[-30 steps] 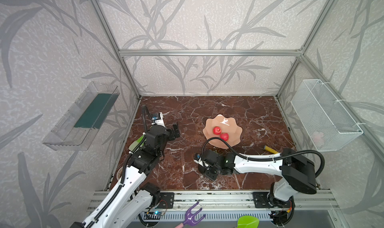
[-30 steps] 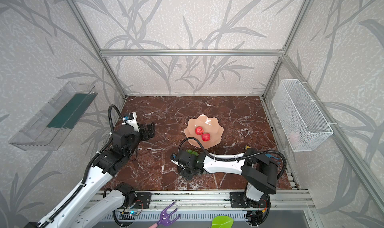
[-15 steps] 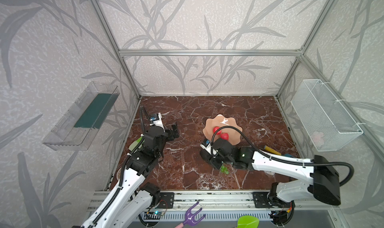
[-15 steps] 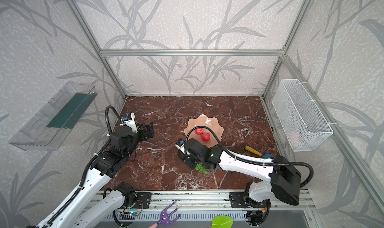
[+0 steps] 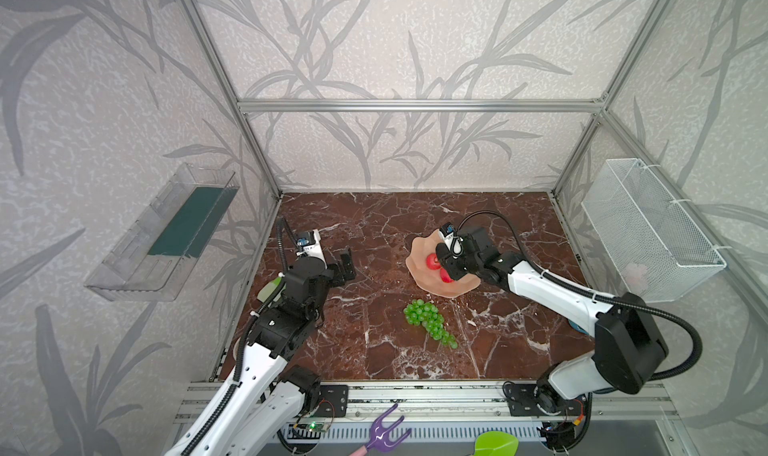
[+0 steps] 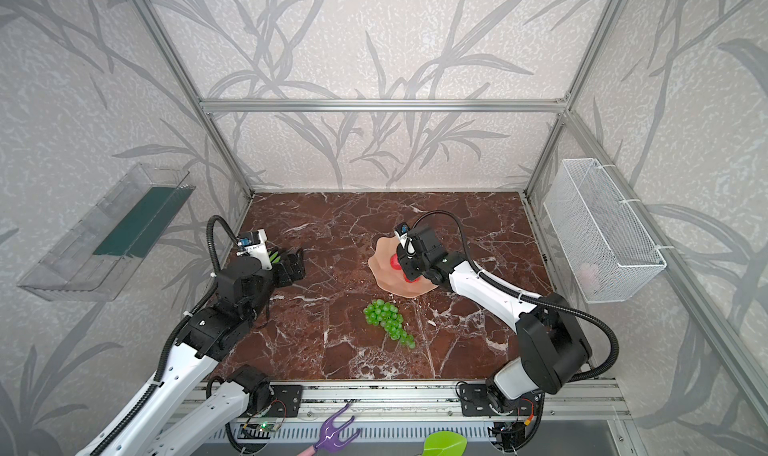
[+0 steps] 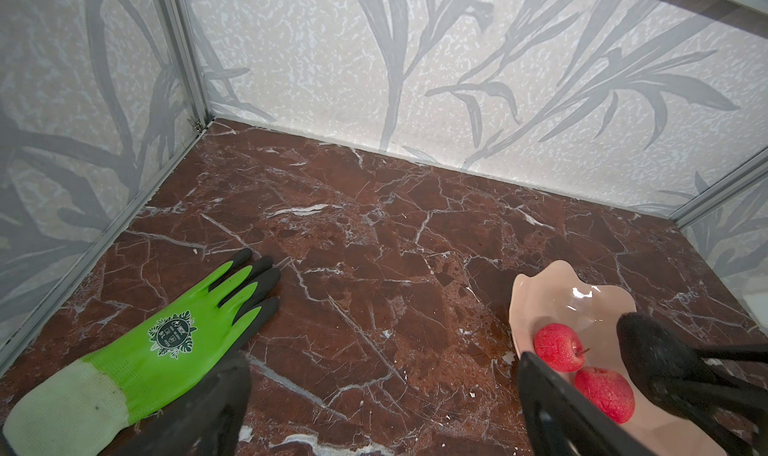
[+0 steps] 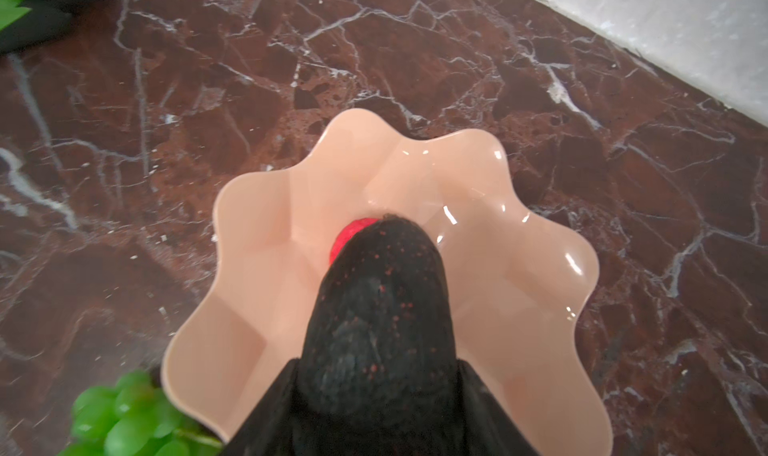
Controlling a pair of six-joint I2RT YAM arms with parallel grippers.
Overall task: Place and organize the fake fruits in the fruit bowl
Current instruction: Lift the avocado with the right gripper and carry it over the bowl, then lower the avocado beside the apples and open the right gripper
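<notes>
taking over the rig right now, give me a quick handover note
Left gripper: open, empty, over the table near the green glove.
Right gripper: shut on the avocado, above the fruit bowl.
Done: both apples lie in the bowl.
Left to do: release the avocado into the bowl, then bring in the grapes, which lie on the table just in front of it.

Bright, even light leaves faint shadows on the desk (image 5: 374, 350), white glints dot the fruit bowl (image 8: 498, 292), and the avocado (image 8: 382, 308) and grapes (image 8: 124, 416) nearest the right wrist lens blur.
</notes>
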